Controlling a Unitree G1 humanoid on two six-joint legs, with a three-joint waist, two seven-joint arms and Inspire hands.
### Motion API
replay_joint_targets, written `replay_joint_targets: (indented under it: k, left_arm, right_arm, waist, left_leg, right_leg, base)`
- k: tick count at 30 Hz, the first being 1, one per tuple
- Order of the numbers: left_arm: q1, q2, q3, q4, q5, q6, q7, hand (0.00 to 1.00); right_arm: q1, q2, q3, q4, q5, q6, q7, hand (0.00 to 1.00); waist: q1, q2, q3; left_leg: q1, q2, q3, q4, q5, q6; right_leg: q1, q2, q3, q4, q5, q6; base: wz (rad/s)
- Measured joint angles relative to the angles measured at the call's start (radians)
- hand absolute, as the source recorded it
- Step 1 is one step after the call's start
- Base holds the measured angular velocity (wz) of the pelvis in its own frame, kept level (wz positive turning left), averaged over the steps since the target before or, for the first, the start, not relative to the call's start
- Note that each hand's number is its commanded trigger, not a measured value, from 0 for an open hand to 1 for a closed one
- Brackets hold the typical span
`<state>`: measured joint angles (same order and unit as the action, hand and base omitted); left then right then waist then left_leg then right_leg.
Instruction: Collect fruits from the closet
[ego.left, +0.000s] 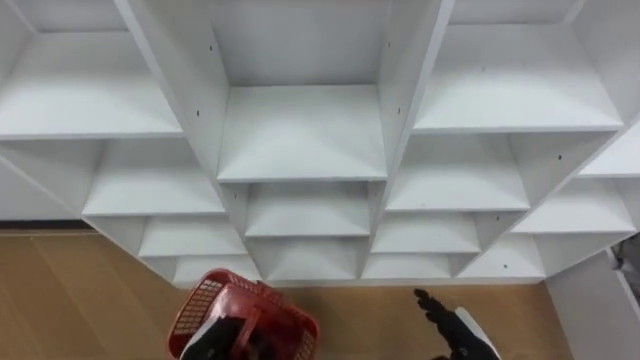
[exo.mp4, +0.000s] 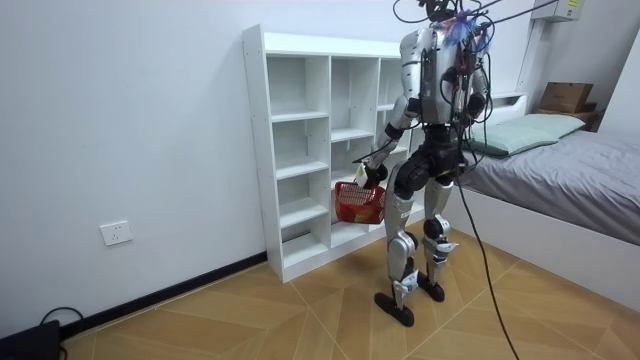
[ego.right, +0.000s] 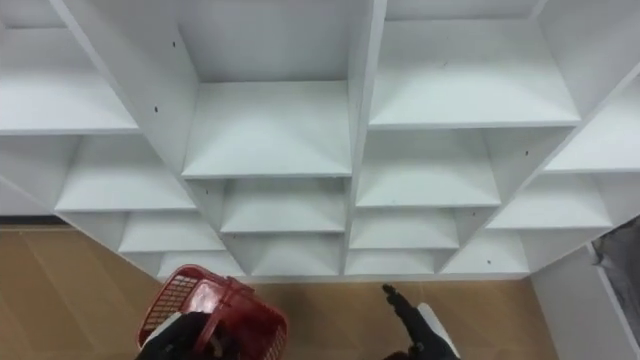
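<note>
A white closet of open shelf compartments (ego.left: 300, 130) stands in front of me; in the room view I stand upright close before this closet (exo.mp4: 300, 150). A red mesh basket (ego.left: 270, 305) hangs low at my left, and the basket (exo.mp4: 358, 205) is level with a lower shelf. My left hand (ego.left: 212, 340) is curled on its handle from above. My right hand (ego.left: 462, 335) is low at the right over the wood floor, fingers stretched forward, holding nothing. What lies inside the basket is hidden by the hand.
A white side panel (ego.left: 595, 300) rises at the lower right of the eye views. In the room view a bed (exo.mp4: 560, 170) with a grey cover stands to my right, a cardboard box (exo.mp4: 565, 97) beyond it. Wood floor (exo.mp4: 250, 310) lies open toward the room view's left.
</note>
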<state>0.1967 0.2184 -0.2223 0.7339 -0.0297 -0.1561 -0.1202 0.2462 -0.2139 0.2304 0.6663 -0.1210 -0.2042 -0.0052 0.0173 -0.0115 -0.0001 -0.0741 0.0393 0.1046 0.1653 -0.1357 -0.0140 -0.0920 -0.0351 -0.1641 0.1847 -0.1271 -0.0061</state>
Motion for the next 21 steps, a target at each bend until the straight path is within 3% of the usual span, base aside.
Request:
replay_joint_targets:
  k: [8, 21]
  left_arm:
    - [-0.028, -0.011, 0.073, 0.211, -0.055, -0.019, 0.026, 1.0]
    - [0.0, -0.042, 0.182, 0.3, -0.088, -0.016, 0.027, 1.0]
  right_arm:
    - [0.001, 0.024, -0.094, 0.139, 0.032, -0.02, -0.017, 0.0]
    - [0.007, 0.056, -0.193, 0.38, 0.268, -0.014, -0.039, 0.0]
  waist:
    - [-0.011, 0.005, 0.002]
    - [-0.015, 0.016, 0.0038]
  left_leg:
    - [0.06, 0.002, 0.005, -0.008, -0.01, -0.003]
    - [0.114, 0.003, 0.036, -0.022, -0.025, -0.001]
  right_leg:
    - [0.051, 0.005, 0.016, -0.016, -0.003, 0.001]
    - [0.087, 0.009, 0.041, -0.018, -0.007, 0.007]
  base:
    - [-0.02]
    - [-0.07]
